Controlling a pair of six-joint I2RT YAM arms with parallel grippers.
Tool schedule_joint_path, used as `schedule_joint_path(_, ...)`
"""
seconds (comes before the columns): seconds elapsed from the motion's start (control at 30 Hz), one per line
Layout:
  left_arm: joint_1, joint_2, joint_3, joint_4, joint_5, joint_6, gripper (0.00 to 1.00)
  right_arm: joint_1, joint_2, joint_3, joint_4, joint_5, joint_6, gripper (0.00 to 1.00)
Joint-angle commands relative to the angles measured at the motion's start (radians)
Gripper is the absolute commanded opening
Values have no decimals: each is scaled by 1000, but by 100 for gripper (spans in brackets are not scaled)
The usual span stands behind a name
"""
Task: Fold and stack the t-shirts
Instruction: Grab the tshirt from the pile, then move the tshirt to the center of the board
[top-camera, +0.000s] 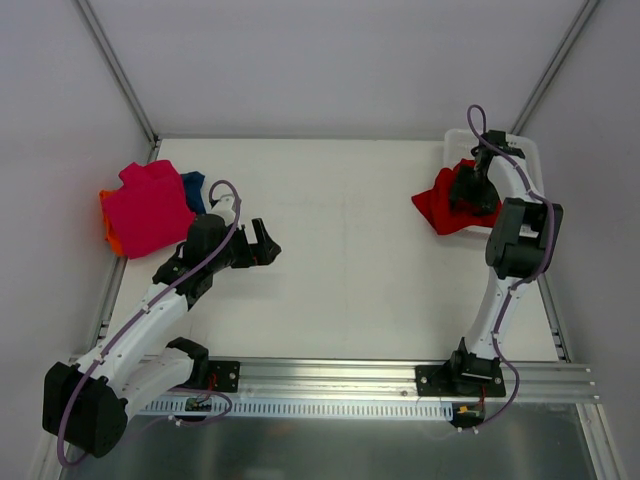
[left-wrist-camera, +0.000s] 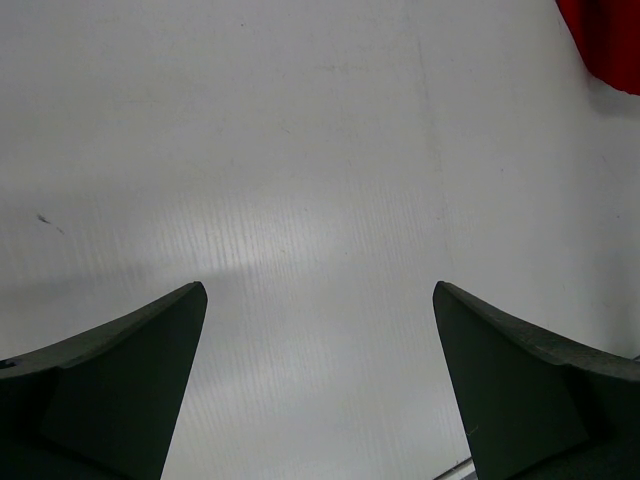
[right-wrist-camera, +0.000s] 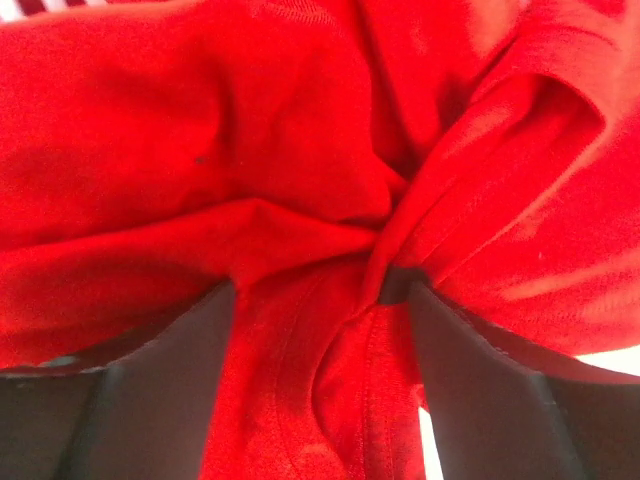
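The right gripper (top-camera: 466, 199) is reaching out to the far right side of the worktop (top-camera: 340, 220), where it is pressing down into the red shirt (top-camera: 440, 208). In the right wrist view the gripper (right-wrist-camera: 312, 292) is standing partly closed, with a thick bunch of the red shirt (right-wrist-camera: 250, 160) lying between its two dark fingers (right-wrist-camera: 170, 380), not yet pinched. Folds of cloth are running together toward the fingers. The shirt is lying crumpled, partly on the worktop and partly against the white basket (top-camera: 530, 152) at the far right corner. How much of it is resting inside the basket, I cannot tell.

The left gripper (top-camera: 268, 243) is hovering over the left-centre of the worktop, pointing toward the middle. In its wrist view the gripper (left-wrist-camera: 320, 290) is standing wide open, with nothing between its fingers (left-wrist-camera: 130, 380) and only bare white worktop (left-wrist-camera: 300, 150) beneath. An edge of the red shirt (left-wrist-camera: 605, 40) is showing in the top right corner of that view.

At the far left edge, the other shirts are lying in a pile. The pink shirt (top-camera: 150, 205) is lying flat on top. The orange shirt (top-camera: 110, 237) is peeking out beneath it on the left, and the blue shirt (top-camera: 194, 186) is showing at its right side, just beside the left arm.
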Motion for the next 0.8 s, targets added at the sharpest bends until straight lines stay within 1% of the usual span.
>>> schedule_joint_path(0.0,-9,-16,-1,28,11,22,99,-11,38,30,-35,-68,6,70)
schedule_joint_path(0.07,-7,-16,0,28,9,22,99,-16,49,38,-43,-75,-5,64)
schedule_joint_path(0.13,-9,-16,-1,28,8,22,99,-22,61,36,-49,-75,-12,46)
schedule_joint_path(0.17,-7,-16,-1,28,6,22,99,-23,63,33,-51,-75,-17,30)
schedule_joint_path(0.2,-7,-16,-1,28,5,20,99,-25,63,29,-51,-68,-14,1)
schedule_joint_path(0.33,-7,-19,-3,30,3,20,99,-25,-3,-28,-16,-35,-23,0)
schedule_joint_path(0.43,-9,-14,-1,28,0,20,99,-23,-110,-56,3,-31,-25,1)
schedule_joint_path(0.47,-7,-11,0,28,-1,20,99,-22,-171,-54,3,-32,-25,0)
schedule_joint_path(0.57,-7,-6,0,30,-5,20,99,-11,-271,-43,-5,-38,-26,0)
schedule_joint_path(0.6,-9,-6,-1,30,-6,20,99,-4,-339,-36,-8,-46,-26,0)
schedule_joint_path(0.7,-7,-3,-1,31,-9,20,99,9,-446,-14,-26,-72,-19,0)
schedule_joint_path(0.77,-7,-2,0,31,-6,20,99,12,-479,0,-45,-90,-16,0)
